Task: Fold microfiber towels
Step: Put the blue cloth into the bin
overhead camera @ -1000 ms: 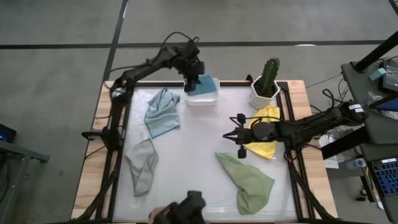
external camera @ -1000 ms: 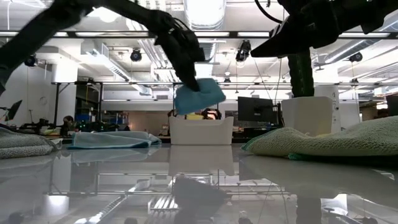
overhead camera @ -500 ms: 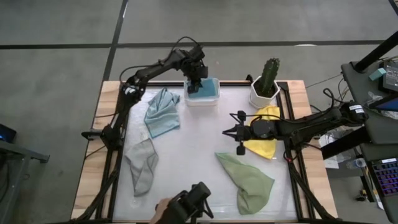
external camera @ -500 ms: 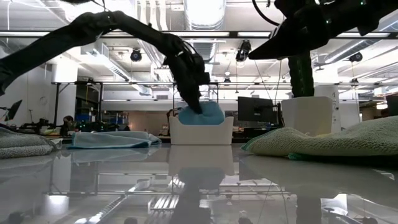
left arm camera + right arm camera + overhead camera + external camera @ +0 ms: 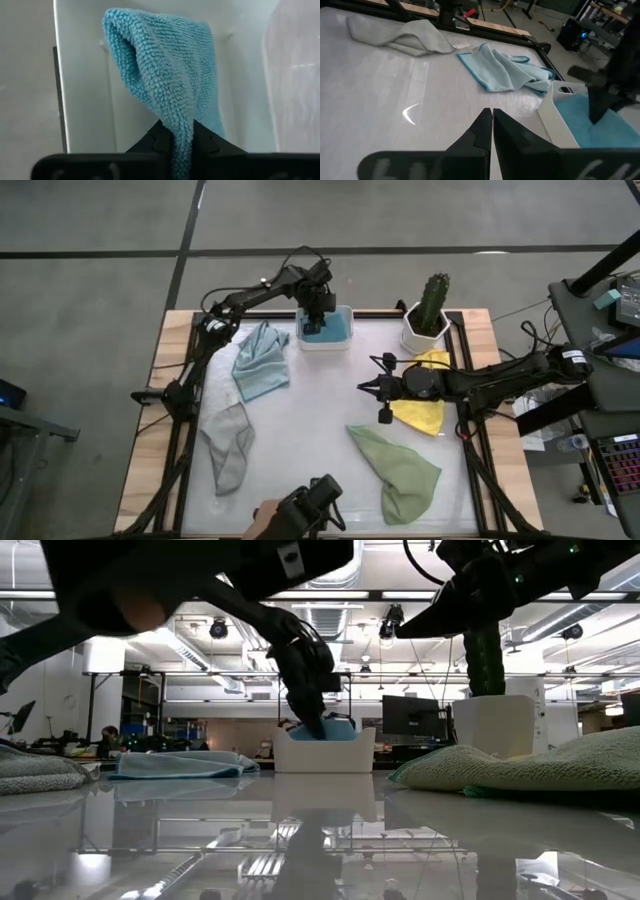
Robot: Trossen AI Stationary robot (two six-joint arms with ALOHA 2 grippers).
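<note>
my left claw (image 5: 181, 145) has lowered the bright blue towel (image 5: 165, 75) into the tub (image 5: 326, 338), prob still pinching it; right claw (image 5: 491, 131) shut, idle mid-bench.

Grey concrete floor (image 5: 90, 270) surrounding the wooden-edged table (image 5: 150, 420). Ceiling lights (image 5: 325, 560) glowing over exposed ducts; monitor (image 5: 408, 718) and desks sitting beyond, possibly a person (image 5: 108, 737) sitting far off.

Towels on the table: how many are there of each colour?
Bright blue towel, in the white tub: 1
Pale blue-grey towel: 1
Grey towel: 1
Sage green towel: 1
Yellow towel: 1
Total: 5 towels
</note>
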